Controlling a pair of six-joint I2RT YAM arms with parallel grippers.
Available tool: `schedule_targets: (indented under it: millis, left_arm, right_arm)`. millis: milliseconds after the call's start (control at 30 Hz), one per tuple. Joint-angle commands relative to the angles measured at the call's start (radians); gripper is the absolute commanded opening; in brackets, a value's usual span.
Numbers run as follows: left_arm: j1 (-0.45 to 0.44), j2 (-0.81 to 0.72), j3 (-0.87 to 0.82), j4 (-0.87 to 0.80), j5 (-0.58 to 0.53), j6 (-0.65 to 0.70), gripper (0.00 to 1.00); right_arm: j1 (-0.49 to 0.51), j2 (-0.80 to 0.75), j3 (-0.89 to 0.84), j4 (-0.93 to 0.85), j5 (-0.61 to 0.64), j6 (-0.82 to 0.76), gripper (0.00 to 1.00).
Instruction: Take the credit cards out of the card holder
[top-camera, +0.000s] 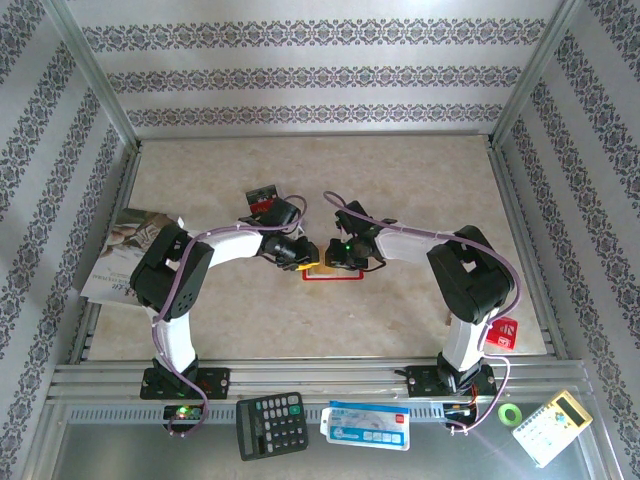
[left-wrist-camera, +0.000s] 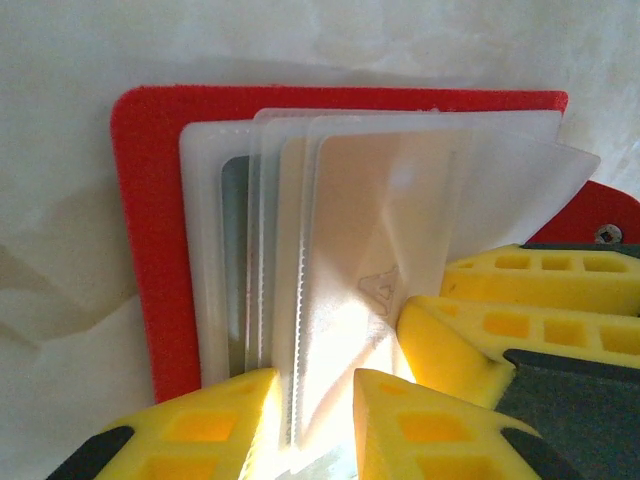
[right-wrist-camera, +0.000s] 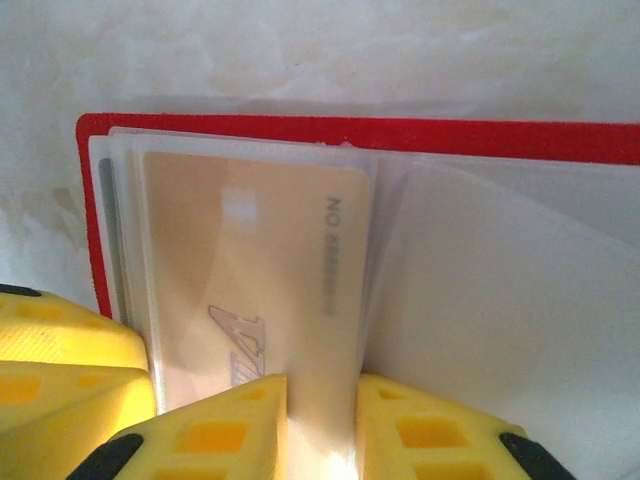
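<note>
left pincer (left-wrist-camera: 318, 390), right pincer (right-wrist-camera: 320, 390) straddle open card holder (right-wrist-camera: 420, 137); tan card (right-wrist-camera: 250, 250) inside

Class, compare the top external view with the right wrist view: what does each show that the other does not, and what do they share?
Top external: a calculator, a blue-and-white packet and a green tape roll along the near edge. Right wrist: a tan card in a clear pocket, with printed characters, and the right pincer open over it. Shared: the red card holder lying open on the table.
</note>
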Motion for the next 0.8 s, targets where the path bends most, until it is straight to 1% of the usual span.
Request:
schedule_targets:
  millis: [0, 167, 433, 633, 767]
  left_arm:
    - [-0.031, 0.044, 0.021, -0.054, -0.027, 0.033, 0.25]
    - [-0.042, 0.06, 0.044, -0.109, -0.075, 0.052, 0.25]
    - [-0.063, 0.075, 0.081, -0.142, -0.07, 0.072, 0.24]
    - [-0.069, 0.053, 0.11, -0.148, -0.043, 0.083, 0.24]
    - [-0.066, 0.025, 0.134, -0.128, 0.026, 0.086, 0.26]
  right_arm:
    - [-0.011, 0.031, -0.05, 0.04, 0.001, 0.033, 0.23]
    - [-0.031, 0.029, -0.083, 0.097, -0.05, 0.067, 0.23]
    - [-0.059, 0.028, -0.129, 0.172, -0.106, 0.095, 0.23]
    - [-0.068, 0.028, -0.142, 0.197, -0.126, 0.099, 0.23]
    - [-0.078, 0.022, -0.15, 0.218, -0.151, 0.11, 0.23]
